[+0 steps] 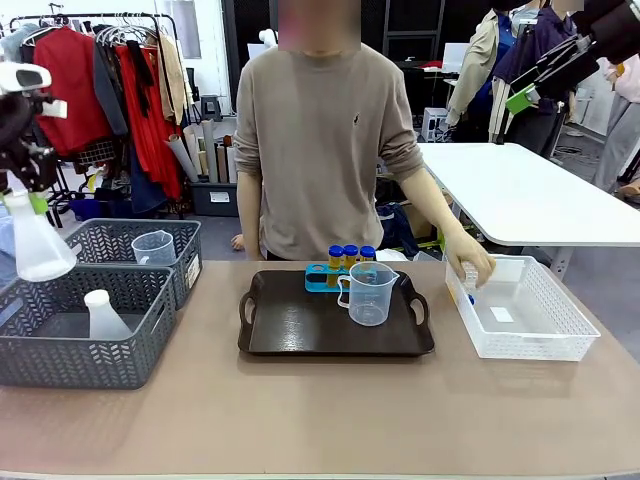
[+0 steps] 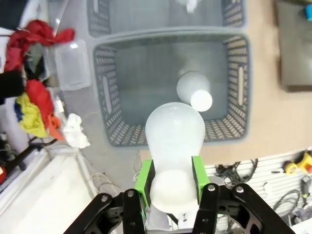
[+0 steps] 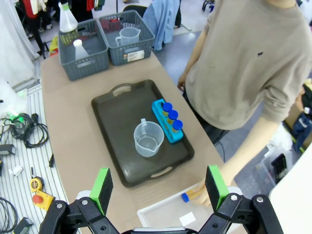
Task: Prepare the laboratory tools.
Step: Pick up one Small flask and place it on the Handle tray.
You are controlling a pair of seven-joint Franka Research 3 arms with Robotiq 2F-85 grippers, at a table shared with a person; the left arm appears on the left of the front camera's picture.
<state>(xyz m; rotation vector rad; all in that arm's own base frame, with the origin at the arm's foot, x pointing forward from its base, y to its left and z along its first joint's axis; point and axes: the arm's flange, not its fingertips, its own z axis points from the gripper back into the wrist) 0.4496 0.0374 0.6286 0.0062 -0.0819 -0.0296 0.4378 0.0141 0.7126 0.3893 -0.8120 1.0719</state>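
Left claw (image 2: 173, 180) clamped on a white flask (image 1: 38, 245) above the grey basket (image 1: 80, 355); beaker (image 1: 368, 293) and blue rack (image 1: 318, 278) on the central tray (image 1: 300, 325); right claw (image 3: 158, 187) wide open, empty, raised above the tabletop (image 1: 300, 410), far right.

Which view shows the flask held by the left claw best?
The left wrist view: the flask sits large in the centre, gripped by its neck between the left claw's green pads. The front view shows it whole but at the picture's left edge; the right wrist view shows it small and far off.
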